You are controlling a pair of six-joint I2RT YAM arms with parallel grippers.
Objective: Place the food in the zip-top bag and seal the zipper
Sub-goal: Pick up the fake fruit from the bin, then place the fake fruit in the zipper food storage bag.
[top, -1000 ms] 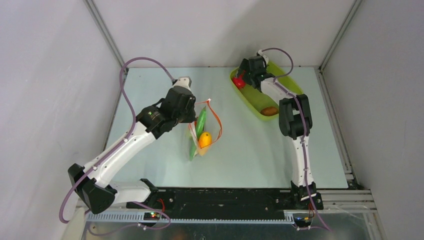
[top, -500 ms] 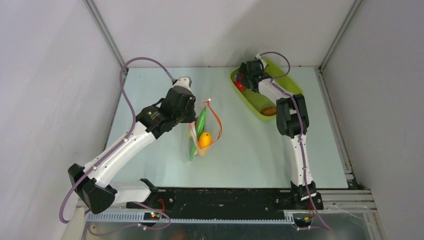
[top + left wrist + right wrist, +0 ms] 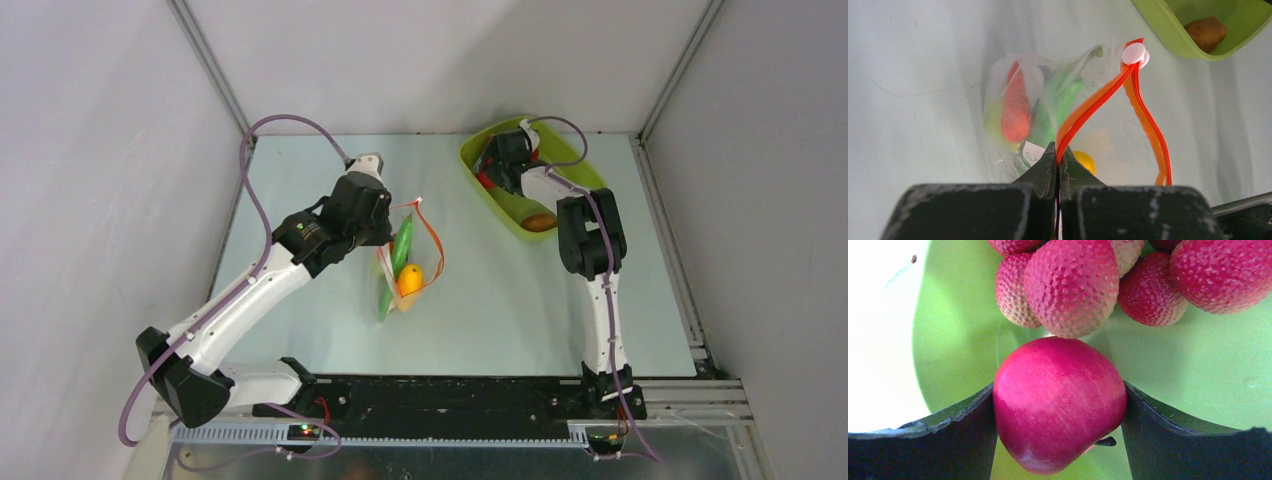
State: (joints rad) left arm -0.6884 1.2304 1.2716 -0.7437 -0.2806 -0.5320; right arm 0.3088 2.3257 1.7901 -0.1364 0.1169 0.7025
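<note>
The clear zip-top bag (image 3: pixel 410 262) lies mid-table with its mouth open. It holds a carrot (image 3: pixel 1015 112), green pieces (image 3: pixel 1058 102) and an orange mango (image 3: pixel 410 279). My left gripper (image 3: pixel 1057 152) is shut on the orange-red zipper (image 3: pixel 1088 112) and holds that side of the mouth up; the white slider (image 3: pixel 1134 53) sits at the strip's far end. My right gripper (image 3: pixel 1060 405) is down in the lime-green tray (image 3: pixel 1188 370), its fingers pressed on both sides of the red apple (image 3: pixel 1060 400). Red lychees (image 3: pixel 1073 285) lie just beyond the apple.
The lime-green tray (image 3: pixel 583 172) stands at the back right by the wall corner. A brown potato (image 3: pixel 540 222) lies in its near end and also shows in the left wrist view (image 3: pixel 1205 32). The enclosure walls rise on three sides.
My right gripper has shifted a little to the right inside the tray, and the apple now sits between its fingers. The left arm and the bag have not moved.
</note>
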